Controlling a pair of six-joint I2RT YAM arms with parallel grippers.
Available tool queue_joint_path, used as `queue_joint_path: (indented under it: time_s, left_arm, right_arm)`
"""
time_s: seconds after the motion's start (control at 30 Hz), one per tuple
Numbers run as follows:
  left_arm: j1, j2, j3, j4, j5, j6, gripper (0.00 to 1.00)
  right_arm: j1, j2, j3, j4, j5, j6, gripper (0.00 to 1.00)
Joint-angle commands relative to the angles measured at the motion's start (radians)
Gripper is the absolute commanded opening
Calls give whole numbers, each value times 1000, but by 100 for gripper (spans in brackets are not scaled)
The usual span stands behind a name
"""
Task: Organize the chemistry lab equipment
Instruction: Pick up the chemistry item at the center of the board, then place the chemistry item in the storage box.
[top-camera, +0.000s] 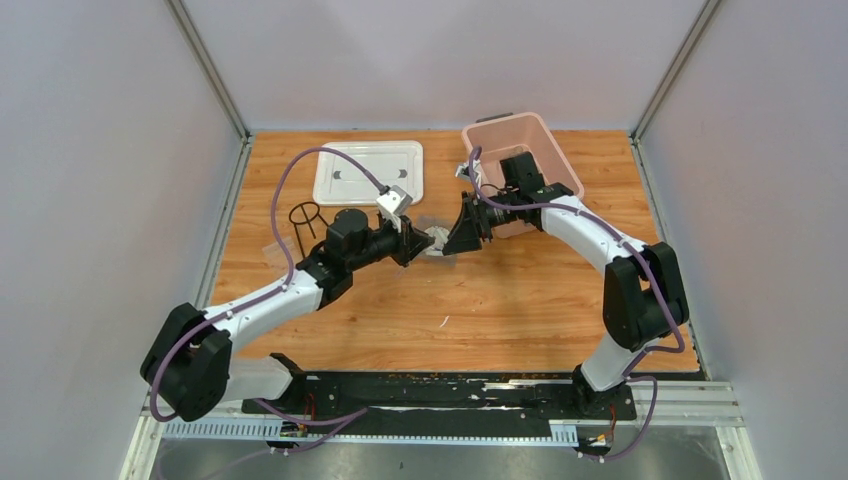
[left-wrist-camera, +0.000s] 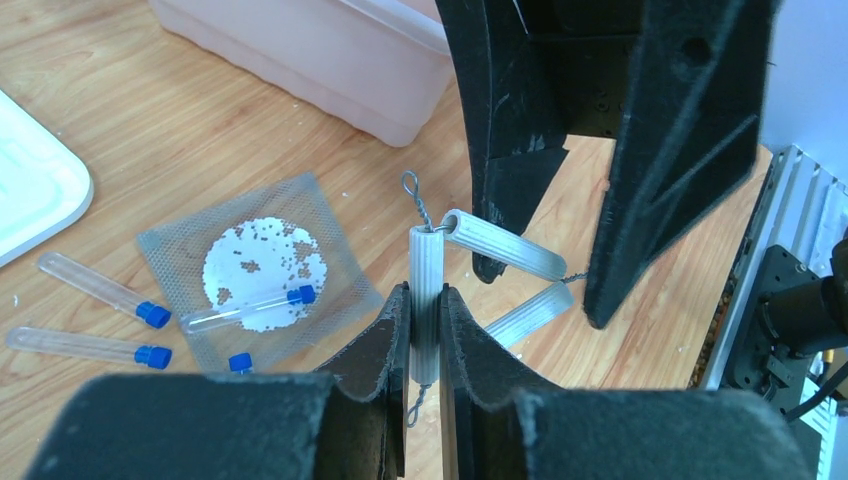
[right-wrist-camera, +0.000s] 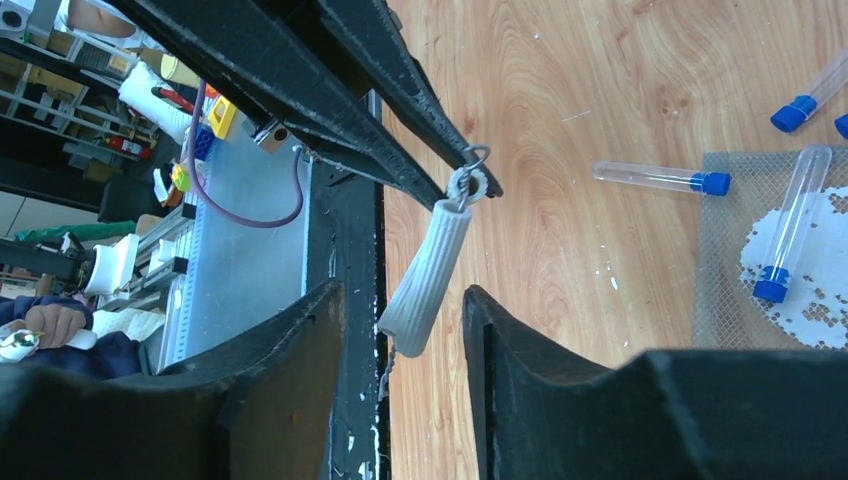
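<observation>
— Where's the clay triangle (left-wrist-camera: 428, 262)?
— Lifted over the middle of the surface (top-camera: 500, 300), the left hand (left-wrist-camera: 423, 305) clamped on one ribbed side.
— And the right hand (right-wrist-camera: 400, 300)?
— Partly spread, straddling another side without gripping.

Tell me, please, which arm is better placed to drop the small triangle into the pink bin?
Right, probably: the right fingers straddle one tube of the small triangle, and the pink bin sits beside that arm. The left fingers grip it, farther away.

Ribbed matt triangle (left-wrist-camera: 424, 290), glossy woodgrain table (left-wrist-camera: 130, 120)
</observation>
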Motion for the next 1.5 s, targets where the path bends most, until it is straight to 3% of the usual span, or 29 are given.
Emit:
queue_joint_path:
  time_s: [0.0, 0.1, 0.23, 0.37, 0.73, 1.0, 1.17, 1.47]
  left_arm:
    - [-19, -41, 20, 2, -27, 51, 0]
    - [-25, -45, 20, -7, -37, 59, 0]
    - [-28, -45, 20, -15, -41, 65, 0]
    - [-29, -46, 21, -18, -46, 63, 4]
    - [-29, -151, -19, -48, -121, 91, 58]
    - [-29, -257, -93, -39, -223, 129, 77]
    - [-28, -297, -139, -38, -303, 125, 98]
    - [-8, -348, -165, -85, -379, 125, 100]
  right_arm:
    - [1, -1, 22, 41, 9, 31, 43]
    - [2, 6, 24, 45, 11, 40, 31]
    - [2, 8, 27, 45, 11, 43, 23]
    - [2, 11, 28, 42, 3, 33, 0]
    - [2, 10, 73, -80, -17, -112, 0]
    - [1, 11, 119, -191, 31, -241, 0]
    - [-18, -12, 161, -253, 119, -308, 0]
    - [-160, -71, 209, -294, 191, -353, 0]
